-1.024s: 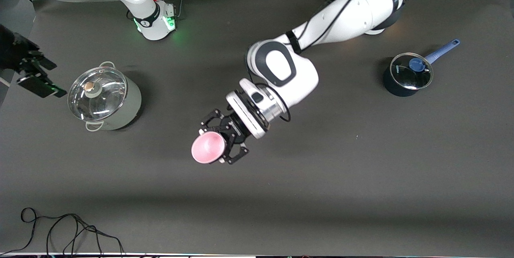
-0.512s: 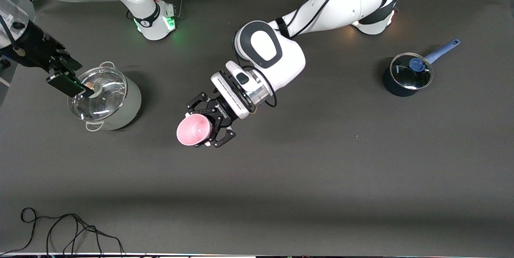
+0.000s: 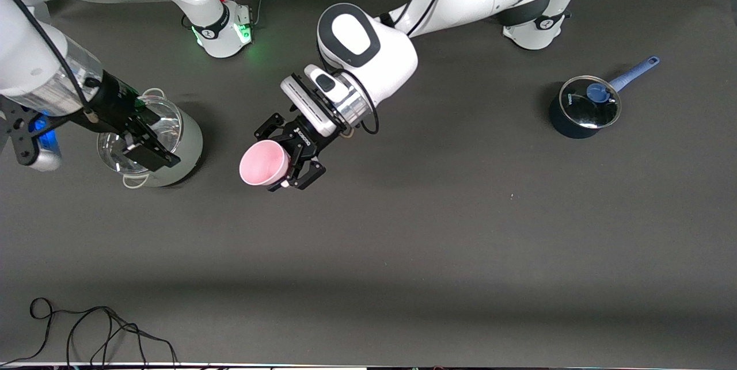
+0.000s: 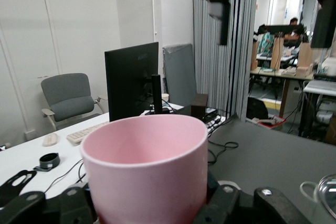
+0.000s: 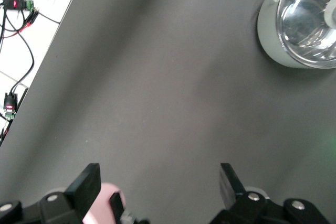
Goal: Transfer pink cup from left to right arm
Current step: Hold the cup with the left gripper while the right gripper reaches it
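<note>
The pink cup (image 3: 262, 164) is held above the table in my left gripper (image 3: 277, 157), which is shut on its lower part. The cup's open mouth tips toward the right arm's end of the table. In the left wrist view the cup (image 4: 144, 166) fills the middle between the black fingers (image 4: 239, 203). My right gripper (image 3: 151, 151) is open and empty over the steel pot, a short gap from the cup. In the right wrist view its fingers (image 5: 89, 184) stand wide apart, with the cup's edge (image 5: 109, 203) showing beside one of them.
A steel pot (image 3: 189, 145) with a glass lid stands at the right arm's end; it also shows in the right wrist view (image 5: 273, 40). A dark blue saucepan (image 3: 570, 122) with a lid and a blue handle stands at the left arm's end. A black cable (image 3: 86, 330) lies near the front edge.
The left arm has carried the cup toward the right arm's end of the table. The right arm has swung in from the table's edge to over the steel pot.
</note>
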### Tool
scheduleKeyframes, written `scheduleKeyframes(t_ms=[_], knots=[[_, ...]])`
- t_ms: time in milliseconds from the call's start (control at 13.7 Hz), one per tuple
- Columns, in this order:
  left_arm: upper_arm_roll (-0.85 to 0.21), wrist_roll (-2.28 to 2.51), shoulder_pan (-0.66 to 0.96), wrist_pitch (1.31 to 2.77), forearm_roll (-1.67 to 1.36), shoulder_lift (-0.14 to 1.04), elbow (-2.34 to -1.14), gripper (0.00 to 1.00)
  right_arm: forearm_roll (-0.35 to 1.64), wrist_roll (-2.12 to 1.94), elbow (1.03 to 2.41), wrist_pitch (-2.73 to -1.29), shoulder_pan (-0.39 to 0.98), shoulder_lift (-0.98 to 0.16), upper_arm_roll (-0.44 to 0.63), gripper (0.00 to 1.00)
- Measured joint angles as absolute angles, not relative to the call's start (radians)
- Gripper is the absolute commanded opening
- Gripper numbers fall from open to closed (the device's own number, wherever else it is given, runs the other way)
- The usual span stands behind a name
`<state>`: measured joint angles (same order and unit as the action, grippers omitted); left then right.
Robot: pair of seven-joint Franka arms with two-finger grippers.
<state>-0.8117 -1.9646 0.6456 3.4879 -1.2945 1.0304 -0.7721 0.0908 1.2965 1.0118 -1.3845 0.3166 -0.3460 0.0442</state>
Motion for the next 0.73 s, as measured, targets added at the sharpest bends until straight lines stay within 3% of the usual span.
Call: scheduleKeyframes(t_ms=[366,732], knots=[[-0.437,-1.693,0.802,3.489,-1.290,1.029,-0.771,0.00,0.091,1.313,0.951,-1.374,0.373,-0.359,0.031,1.00],[-0.398,-1.659,0.818,3.489,-1.289,1.028,-0.761,0.00,0.091,1.350,0.949,-1.436,0.439,-0.414,0.026,1.00]])
